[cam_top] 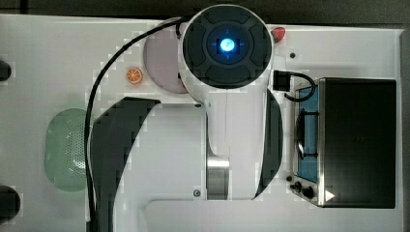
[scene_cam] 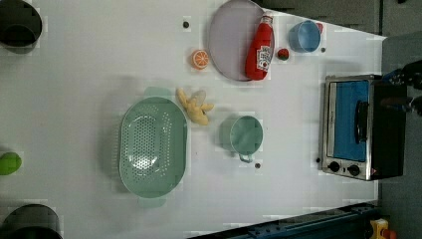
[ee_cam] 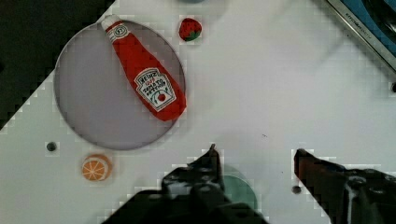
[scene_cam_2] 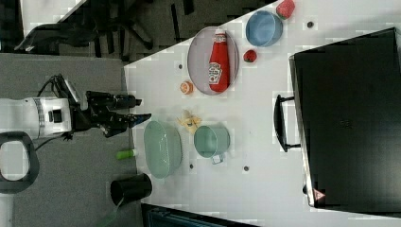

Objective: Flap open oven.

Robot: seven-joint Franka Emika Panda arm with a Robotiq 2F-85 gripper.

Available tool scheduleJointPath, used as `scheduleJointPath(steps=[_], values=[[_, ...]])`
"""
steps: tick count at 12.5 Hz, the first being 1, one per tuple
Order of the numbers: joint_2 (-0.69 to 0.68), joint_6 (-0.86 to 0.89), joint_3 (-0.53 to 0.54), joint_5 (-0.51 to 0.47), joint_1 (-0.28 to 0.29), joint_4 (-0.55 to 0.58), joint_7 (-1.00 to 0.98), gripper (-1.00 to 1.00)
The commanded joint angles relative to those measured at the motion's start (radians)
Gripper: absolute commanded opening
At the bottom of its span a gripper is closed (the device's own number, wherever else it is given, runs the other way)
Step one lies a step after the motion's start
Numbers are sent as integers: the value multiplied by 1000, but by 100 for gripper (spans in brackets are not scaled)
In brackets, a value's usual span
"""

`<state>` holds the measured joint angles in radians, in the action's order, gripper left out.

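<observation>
The task looks to be at its start: the oven [scene_cam: 356, 128] stands shut at one end of the desk [scene_cam: 89, 74], its blue glass door upright behind the dark bar handle [scene_cam_2: 282, 123], and nothing touches it; the approach is the step in hand, by my reading.

The jaws [ee_cam: 254, 156] stand spread and empty, hanging high above the desk; in the wrist view the two dark fingers [ee_cam: 212, 161] frame bare white surface, with the green cup [scene_cam: 246, 134] partly under them; the ketchup bottle [ee_cam: 142, 74] on its grey plate [ee_cam: 84, 107] and the orange slice [ee_cam: 95, 168] lie off to one side of the jaws, the strawberry [ee_cam: 189, 29] beyond them; the oven's corner shows only at the far edge, well apart from the fingertips.

The next move, as I judge it, calls for carrying the jaws across to the door, lowering them until the bar handle lies between the fingers, then closing or hooking on it and pulling outward and down along the hinge's arc; the cup, the colander [scene_cam: 152, 147] and the bottle should stay clear of that path if the arm keeps its height until near the door.
</observation>
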<state>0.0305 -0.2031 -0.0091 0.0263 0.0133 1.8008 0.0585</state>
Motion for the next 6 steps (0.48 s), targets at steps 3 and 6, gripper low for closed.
scheduleJointPath(steps=[3, 6], values=[[327, 119, -51, 33, -53, 238, -28, 99], [327, 119, -51, 33, -53, 238, -28, 90]])
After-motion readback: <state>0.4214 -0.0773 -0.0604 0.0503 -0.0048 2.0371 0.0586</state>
